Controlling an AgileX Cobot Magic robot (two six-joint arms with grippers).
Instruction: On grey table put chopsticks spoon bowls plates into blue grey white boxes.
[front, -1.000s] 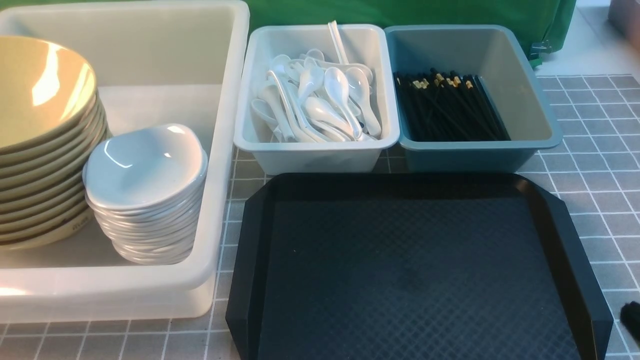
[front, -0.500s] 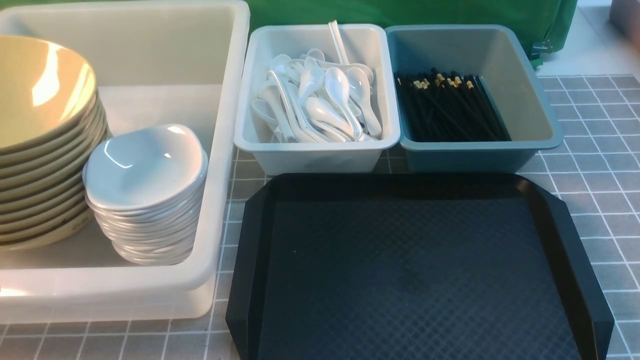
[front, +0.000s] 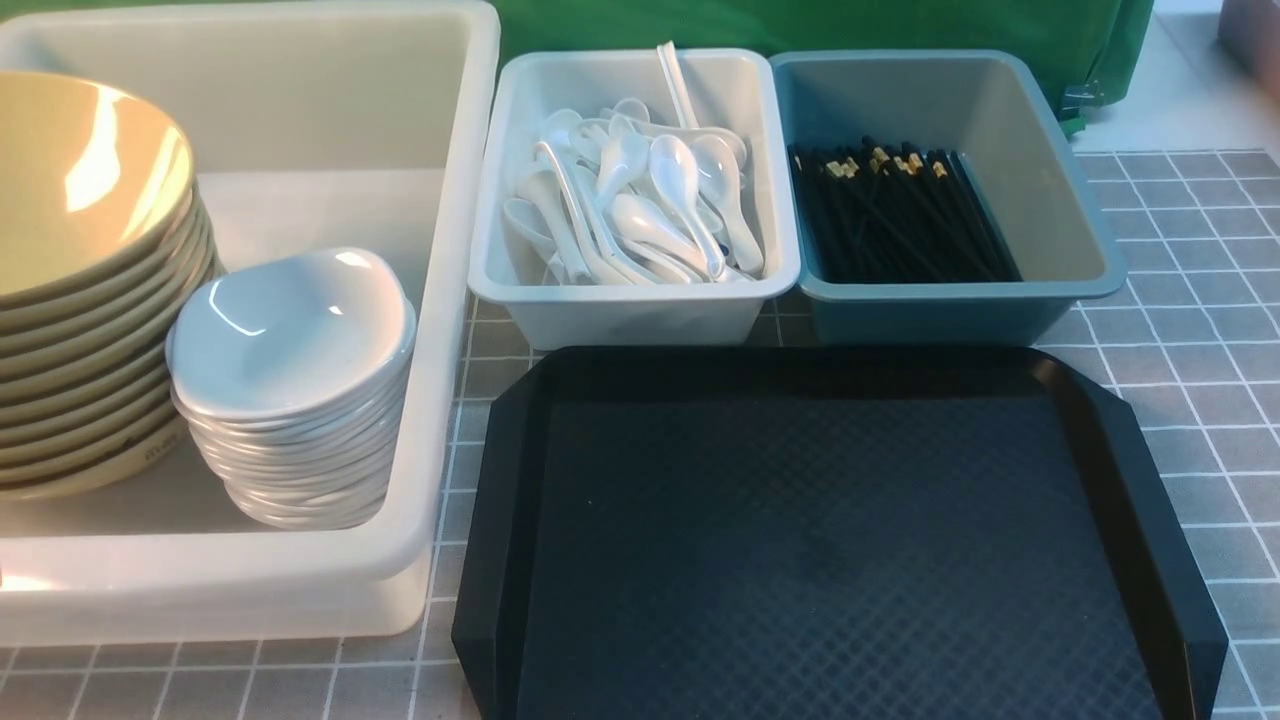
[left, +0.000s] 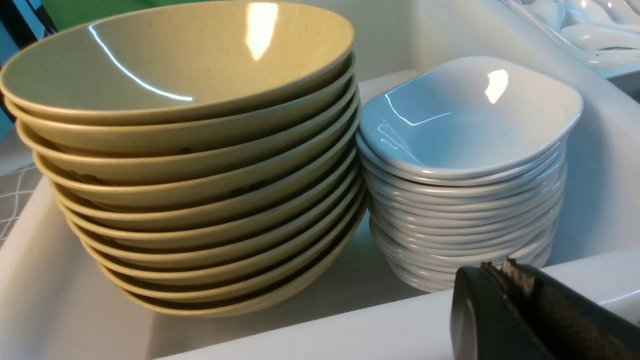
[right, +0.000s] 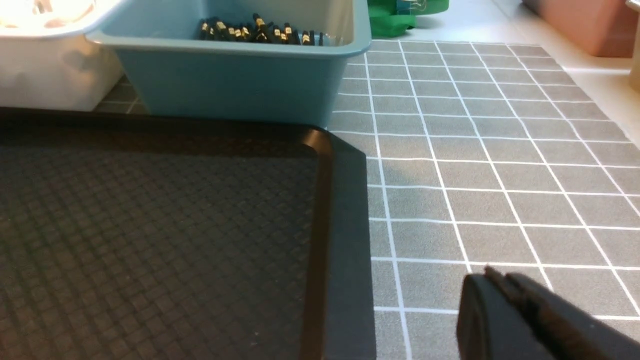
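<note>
The black tray (front: 830, 540), nearest, is bare. Both the left gripper (left: 500, 272) and right gripper (right: 492, 280) have jaws pressed together, holding nothing. Beyond the tray, spoons (front: 650, 200), chopsticks (front: 890, 215), bowls (front: 80, 200) and plates (front: 290, 330) already sit boxed; sorting looks finished, so next comes only retreat.

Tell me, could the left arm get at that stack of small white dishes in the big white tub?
Probably yes. The left hand, shut and empty, sits just outside the big white tub's rim, and the stack of small white dishes stands uncovered behind it.
</note>
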